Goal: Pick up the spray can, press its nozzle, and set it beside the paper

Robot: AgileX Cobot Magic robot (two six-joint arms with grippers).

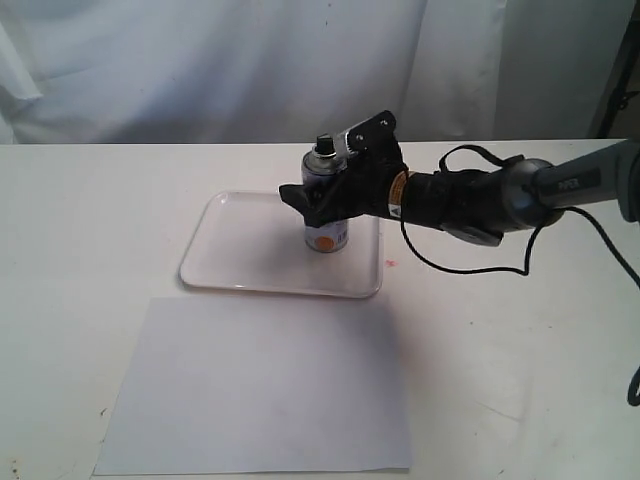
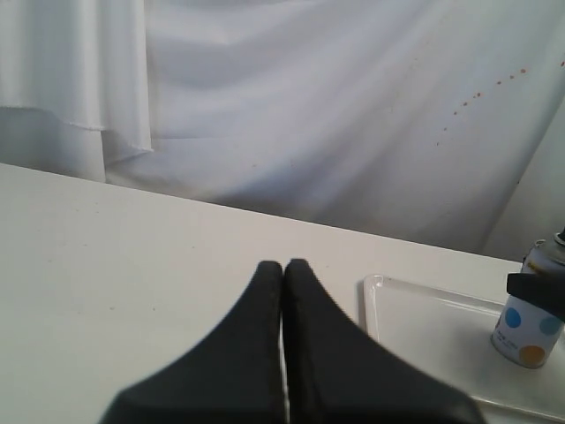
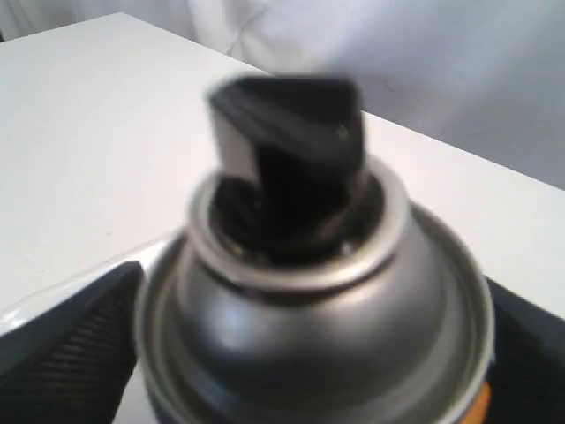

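Observation:
The spray can [image 1: 325, 238] stands upright on the white tray [image 1: 230, 260], its orange dot facing front and the black nozzle [image 1: 324, 142] on top. My right gripper [image 1: 318, 196] reaches in from the right and is shut on the can's middle. In the right wrist view the silver shoulder of the can [image 3: 309, 344] and the nozzle [image 3: 291, 150] fill the frame, with a black finger [image 3: 71, 353] against each side. The paper [image 1: 260, 390] lies flat in front of the tray. My left gripper [image 2: 283, 265] is shut on nothing above bare table, and the can [image 2: 528, 331] shows beyond it.
The tray [image 2: 424, 318] is otherwise bare. A white curtain hangs behind the table. The right arm's black cable [image 1: 470, 265] loops down over the table to the right of the tray. The paper's near edge stops short of the table's front edge.

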